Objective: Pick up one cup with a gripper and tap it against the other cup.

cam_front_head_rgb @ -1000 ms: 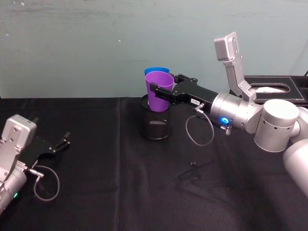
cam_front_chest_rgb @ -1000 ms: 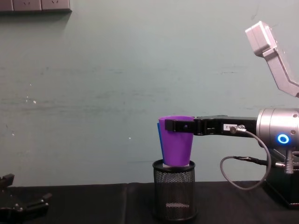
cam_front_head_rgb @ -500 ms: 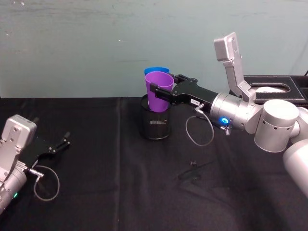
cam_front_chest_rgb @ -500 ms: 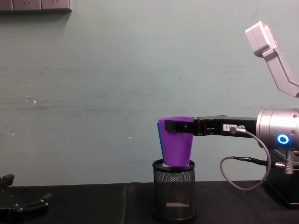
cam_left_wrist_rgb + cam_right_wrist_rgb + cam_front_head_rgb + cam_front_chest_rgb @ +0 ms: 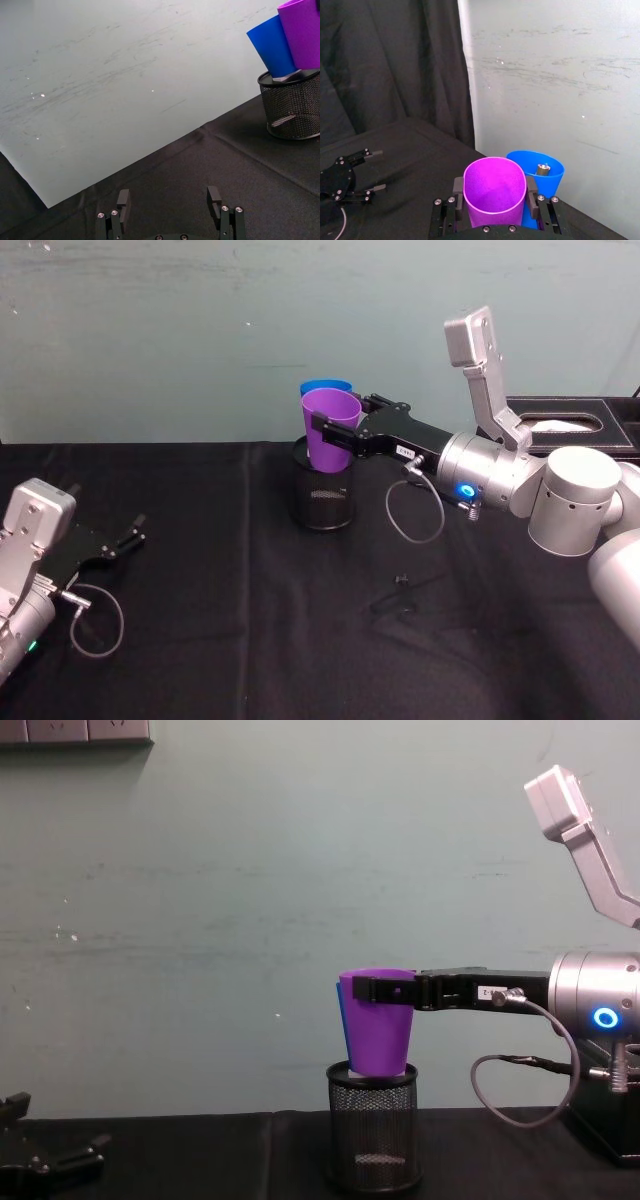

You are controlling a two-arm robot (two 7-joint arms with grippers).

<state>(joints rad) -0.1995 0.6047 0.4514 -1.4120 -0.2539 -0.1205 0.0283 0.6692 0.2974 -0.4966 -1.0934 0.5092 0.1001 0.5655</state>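
My right gripper (image 5: pixel 343 412) is shut on the purple cup (image 5: pixel 330 438), its fingers (image 5: pixel 458 186) pressing both sides of the rim. It holds the cup upright with the base just inside the black mesh holder (image 5: pixel 322 498). The blue cup (image 5: pixel 322 387) stands right behind it in the same holder, and the two cups (image 5: pixel 302 30) (image 5: pixel 272 45) look side by side and touching. From the chest, the purple cup (image 5: pixel 378 1040) hides most of the blue cup (image 5: pixel 341 1015). Something small and metallic sits inside the blue cup (image 5: pixel 552 182). My left gripper (image 5: pixel 128 538) is held open just above the table at the far left.
A black cloth covers the table (image 5: pixel 220 640), and a pale green wall stands close behind the holder. A black box (image 5: pixel 570 425) sits at the back right. A small black piece (image 5: pixel 402 582) lies on the cloth in front of my right arm.
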